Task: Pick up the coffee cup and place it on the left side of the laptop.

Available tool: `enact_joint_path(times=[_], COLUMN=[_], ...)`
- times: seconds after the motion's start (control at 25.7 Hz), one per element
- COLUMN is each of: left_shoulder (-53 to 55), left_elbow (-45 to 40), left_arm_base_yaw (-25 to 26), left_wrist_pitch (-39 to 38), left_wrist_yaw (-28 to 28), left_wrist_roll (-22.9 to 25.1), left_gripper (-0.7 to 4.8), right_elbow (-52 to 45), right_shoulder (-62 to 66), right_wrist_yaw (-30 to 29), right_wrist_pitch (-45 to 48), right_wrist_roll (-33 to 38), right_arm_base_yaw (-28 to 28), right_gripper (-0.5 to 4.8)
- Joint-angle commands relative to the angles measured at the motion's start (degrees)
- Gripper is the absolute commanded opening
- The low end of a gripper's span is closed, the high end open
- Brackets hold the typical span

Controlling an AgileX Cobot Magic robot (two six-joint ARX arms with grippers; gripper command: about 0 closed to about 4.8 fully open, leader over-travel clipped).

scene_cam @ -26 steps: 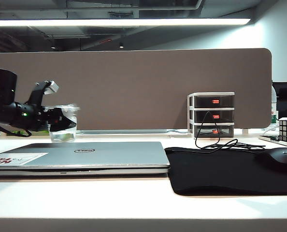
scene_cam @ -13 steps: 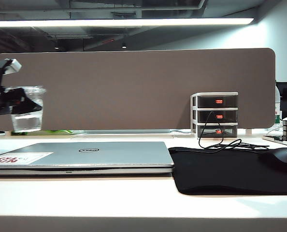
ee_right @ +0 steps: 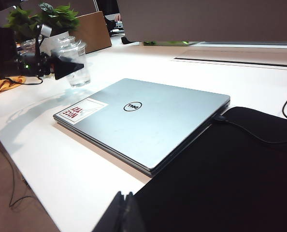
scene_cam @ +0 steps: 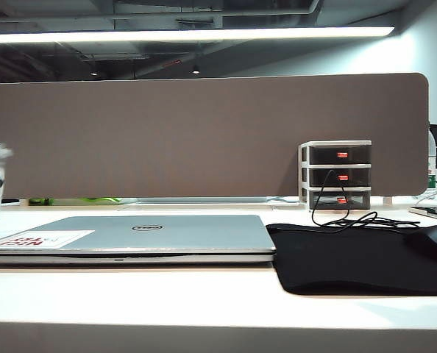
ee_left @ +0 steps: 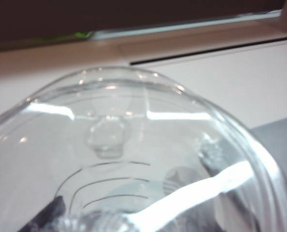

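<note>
1. the coffee cup (ee_right: 77, 65) is clear plastic with a clear lid (ee_left: 109, 140); i can't tell whether it holds anything.
2. it hangs above the table (scene_cam: 167, 301), left of the closed silver dell laptop (scene_cam: 141, 234).
3. my left gripper (ee_right: 66, 66) is clamped on its sides, jaws fairly wide.
4. my right gripper (ee_right: 121, 215) sits in front of the black mouse pad (ee_right: 230, 174), fingers together.

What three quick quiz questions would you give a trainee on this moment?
1. True or false: the laptop is open.
2. Where is the coffee cup? A on the laptop; B in the left gripper, beyond the laptop's stickered corner; C in a drawer.
3. Fill in: in the exterior view, the black mouse pad lies to the laptop's ___.
Key: 1 false; 2 B; 3 right.
</note>
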Motion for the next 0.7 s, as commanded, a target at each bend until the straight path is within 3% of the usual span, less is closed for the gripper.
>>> enact_joint_path(times=[0.04, 0.7], left_shoulder=[-0.4, 3.2], left_elbow=[-2.5, -3.2], left_arm_base_yaw=[0.5, 0.5], left_wrist_pitch=[7.6, 9.5], left_wrist_yaw=[0.5, 0.6], left_wrist_roll=[0.4, 0.4], left_gripper=[3.05, 3.06], right_elbow=[-0.3, -0.3], right_shoulder=[-0.1, -0.1], right_wrist_yaw=[0.0, 0.0], right_wrist_pitch=[1.0, 1.0], right_wrist_roll=[-0.1, -0.2], right_arm_base_yaw=[0.0, 0.0], right_gripper=[-0.01, -0.01])
